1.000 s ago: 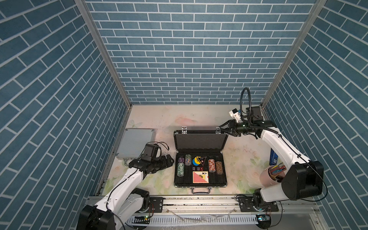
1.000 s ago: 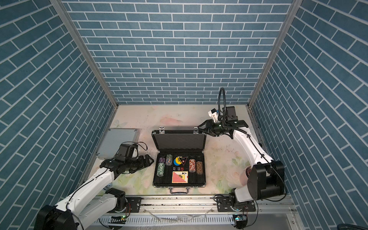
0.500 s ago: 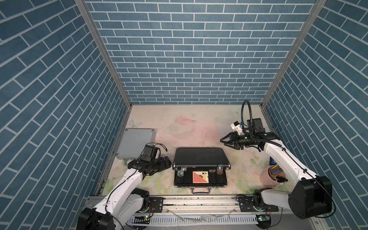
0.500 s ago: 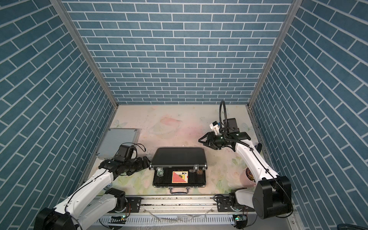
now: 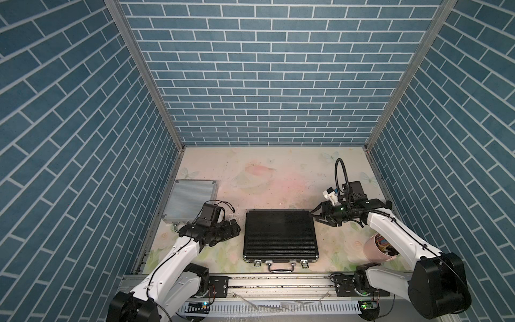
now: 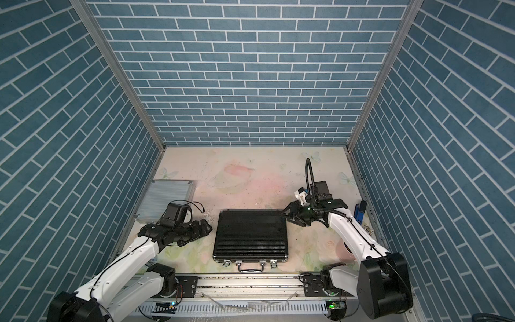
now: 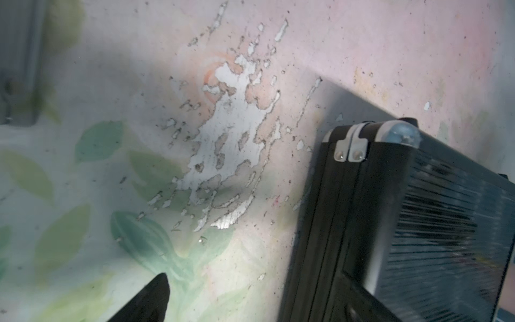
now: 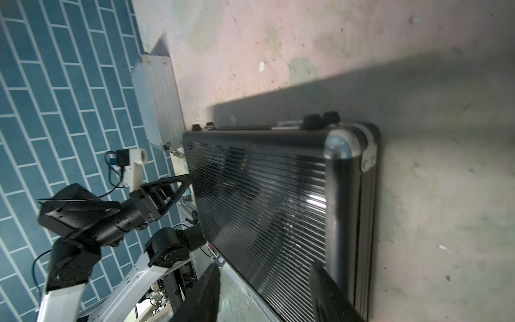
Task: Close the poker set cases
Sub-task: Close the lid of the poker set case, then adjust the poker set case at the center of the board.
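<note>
The black case (image 5: 280, 235) lies shut on the near middle of the table (image 5: 278, 178), and the silver case (image 5: 191, 202) lies shut at the far left. The right hand (image 5: 312, 217) is half spread at the black case's far right corner and grips nothing; I cannot tell whether it touches. The left hand (image 5: 236, 228) gapes wide and empty just left of the black case.

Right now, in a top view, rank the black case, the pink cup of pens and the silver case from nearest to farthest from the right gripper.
From the right gripper:
1. black case: its far right corner is right beside it.
2. pink cup of pens: on the right, closer to the robot's base.
3. silver case: far across, on the left side.
</note>
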Controlling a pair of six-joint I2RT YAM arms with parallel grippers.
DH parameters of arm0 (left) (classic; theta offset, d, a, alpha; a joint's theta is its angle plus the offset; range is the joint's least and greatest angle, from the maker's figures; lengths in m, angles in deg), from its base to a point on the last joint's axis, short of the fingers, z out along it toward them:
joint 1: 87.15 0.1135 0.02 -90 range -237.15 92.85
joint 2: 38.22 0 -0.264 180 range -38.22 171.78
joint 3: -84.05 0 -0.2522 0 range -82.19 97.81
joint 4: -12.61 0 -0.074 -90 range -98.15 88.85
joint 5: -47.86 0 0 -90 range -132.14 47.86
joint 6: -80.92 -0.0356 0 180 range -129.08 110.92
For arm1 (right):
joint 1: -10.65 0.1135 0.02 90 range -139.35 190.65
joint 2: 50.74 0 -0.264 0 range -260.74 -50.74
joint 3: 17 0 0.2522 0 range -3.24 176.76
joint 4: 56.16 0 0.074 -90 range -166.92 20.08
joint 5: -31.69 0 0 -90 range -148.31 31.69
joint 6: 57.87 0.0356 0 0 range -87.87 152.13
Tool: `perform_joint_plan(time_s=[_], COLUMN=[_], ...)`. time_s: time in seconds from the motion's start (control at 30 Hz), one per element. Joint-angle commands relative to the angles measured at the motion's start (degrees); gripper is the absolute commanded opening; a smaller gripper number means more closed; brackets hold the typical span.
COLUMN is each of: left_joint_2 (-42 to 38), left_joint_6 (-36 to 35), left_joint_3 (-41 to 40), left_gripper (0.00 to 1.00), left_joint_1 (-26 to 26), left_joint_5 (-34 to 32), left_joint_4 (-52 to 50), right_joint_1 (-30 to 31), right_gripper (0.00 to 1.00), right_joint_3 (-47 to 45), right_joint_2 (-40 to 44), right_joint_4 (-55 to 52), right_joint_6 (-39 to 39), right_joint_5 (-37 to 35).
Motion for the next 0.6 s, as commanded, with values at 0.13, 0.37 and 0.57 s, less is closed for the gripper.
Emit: perform_joint_plan(time_s=[0.13, 0.37, 0.57], left_joint_2=[-1.51, -6.44, -7.39], left_joint_6=[2.13, 7.95, 11.48], left_joint_3=[-0.94, -5.23, -7.93], left_gripper=[0.95, 0.96, 0.96], left_joint_1=[-8.5, -17.28, -23.08], left_joint_5=[1.84, 2.72, 3.14], left_joint_4=[-0.19, -0.11, 0.84], right_joint_1=[5.66, 7.03, 8.89], right_gripper=[0.58, 0.62, 0.63], right_joint_3=[-4.87, -7.72, -9.12], right_joint_2=[1.16, 1.22, -3.14], right_joint_4=[2.63, 5.31, 13.1], right_joint_6=[2.73, 3.7, 4.96], right_joint_5=[-7.25, -10.84, -9.18])
